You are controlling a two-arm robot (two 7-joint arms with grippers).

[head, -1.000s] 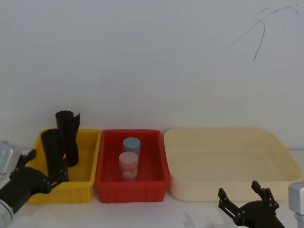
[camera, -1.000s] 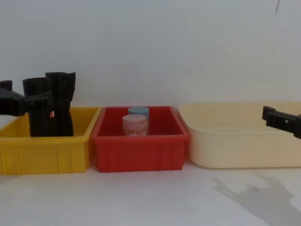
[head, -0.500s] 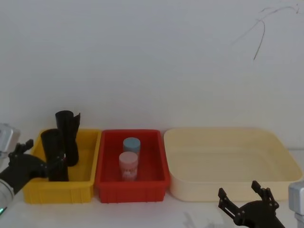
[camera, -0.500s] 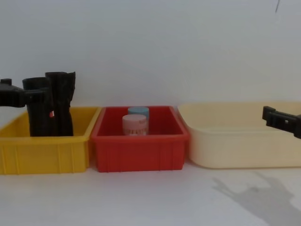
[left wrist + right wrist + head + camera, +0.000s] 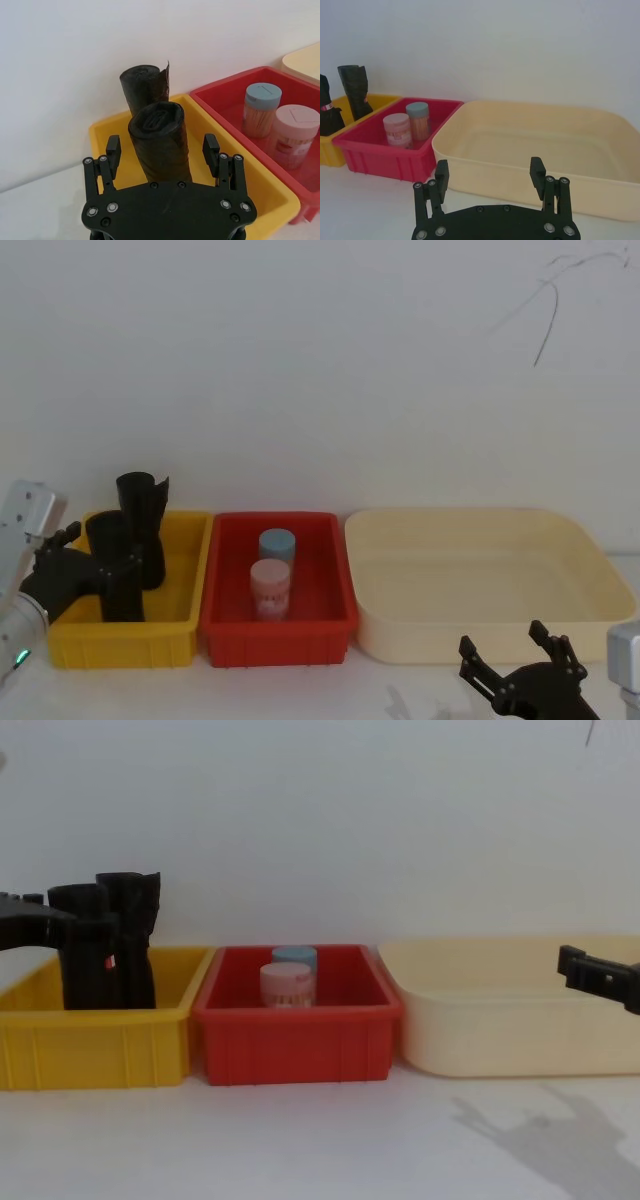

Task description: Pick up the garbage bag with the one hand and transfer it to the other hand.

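Note:
The garbage bag (image 5: pixel 118 575) is a tall black roll with a small red mark, standing upright in the yellow bin (image 5: pixel 70 645); it also shows in the chest view (image 5: pixel 88 955) and close up in the left wrist view (image 5: pixel 161 150). My left gripper (image 5: pixel 105 555) (image 5: pixel 161 147) (image 5: pixel 80 920), on the arm with the green light, is open with one finger on each side of the roll's upper part and a small gap to each. My right gripper (image 5: pixel 505 640) (image 5: pixel 489 167) (image 5: pixel 580 965) hangs open and empty in front of the cream tub.
A second black roll (image 5: pixel 145 525) stands right behind the first in the yellow bin. The red bin (image 5: pixel 275 640) holds a blue-lidded jar (image 5: pixel 277 543) and a pink-lidded jar (image 5: pixel 270 585). A large cream tub (image 5: pixel 490 640) sits on the right. A white wall is close behind.
My left gripper has risen and pushed forward, so its fingers now straddle the front roll higher up. The roll, bins and right arm have not moved.

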